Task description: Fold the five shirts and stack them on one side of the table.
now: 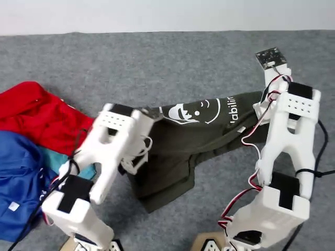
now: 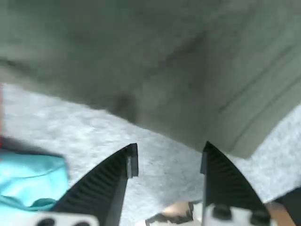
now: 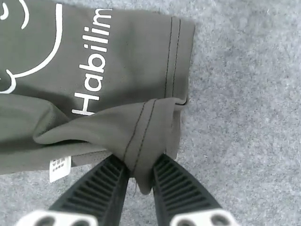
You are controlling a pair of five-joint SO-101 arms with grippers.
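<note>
A: State of the right gripper (image 3: pixel 138 161)?
B: Closed down to a narrow gap, pinching a bunched fold of hem on the green shirt (image 3: pixel 117 56), at the garment's right end, just beside the white lettering (image 3: pixel 91 70).
A: And the left gripper (image 2: pixel 170 148)?
B: Spread wide, holding nothing. Poised low over the grey table (image 1: pixel 157 57), right at the near-left edge of the same shirt, apparently clear of the cloth.
A: Placement of that shirt?
B: Sprawled across the middle of the table between the two arms, print side up, rumpled, one flap toward the near side.
A: Anything else around?
B: Heaped at the left: red shirt (image 1: pixel 36 112) farthest, blue shirt (image 1: pixel 18 183) nearest, teal shirt (image 1: pixel 49 157) wedged between them, partly covered. All unfolded, well apart from the right arm, close by the left one
</note>
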